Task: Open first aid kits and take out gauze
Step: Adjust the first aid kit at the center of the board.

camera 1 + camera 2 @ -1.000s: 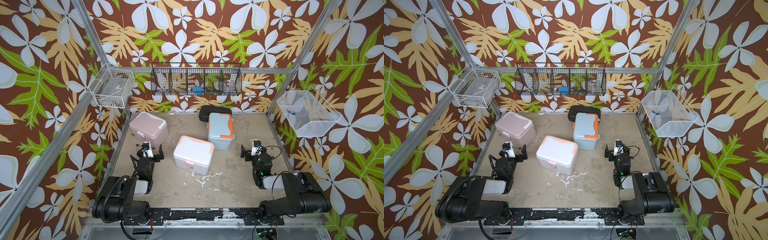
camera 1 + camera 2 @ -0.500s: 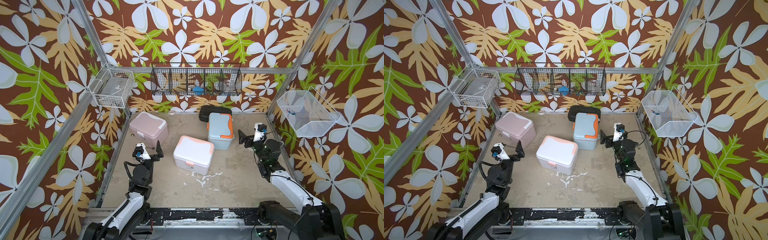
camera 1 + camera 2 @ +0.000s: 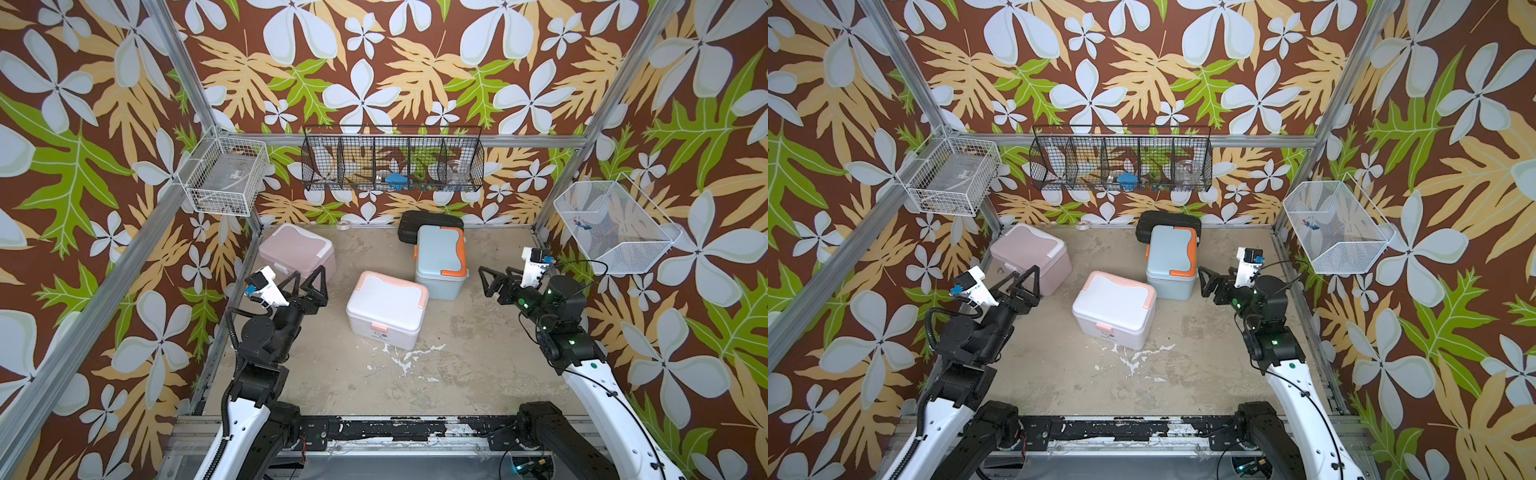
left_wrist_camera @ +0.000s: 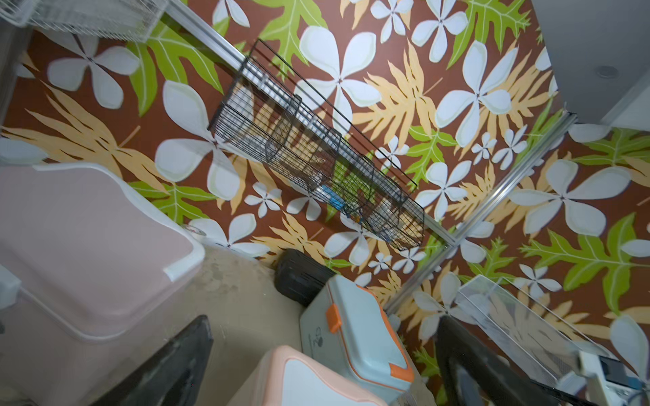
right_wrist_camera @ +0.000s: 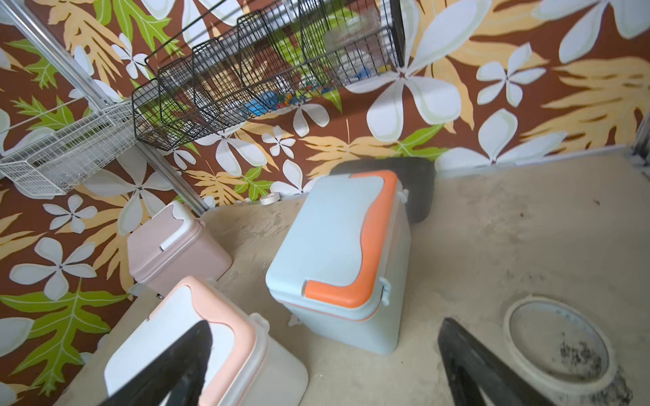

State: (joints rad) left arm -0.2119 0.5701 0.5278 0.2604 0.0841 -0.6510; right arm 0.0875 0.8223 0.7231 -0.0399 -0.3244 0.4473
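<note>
Three first aid kits stand shut on the sandy floor in both top views. The white one with peach trim (image 3: 386,309) (image 3: 1113,309) is in the middle. The light blue one with orange trim (image 3: 440,257) (image 5: 337,253) is behind it, and the dusty pink one (image 3: 297,249) (image 4: 88,246) sits back left. No gauze shows. My left gripper (image 3: 306,276) (image 4: 325,320) hangs open in the air beside the pink kit, touching nothing. My right gripper (image 3: 492,278) (image 5: 325,325) hangs open to the right of the blue kit, also empty.
A flat black ribbed case (image 3: 430,220) lies behind the blue kit against the back wall, with a tape roll (image 3: 344,225) nearby. A black wire basket (image 3: 392,164) hangs on the back wall. White wire baskets hang at the left (image 3: 224,176) and right (image 3: 611,226). A round ring (image 5: 559,344) is set in the floor at the right.
Both arms have unfolded from low rest poses and lifted their grippers up and forward toward the kits. The jaws stayed open. No kit has moved.
</note>
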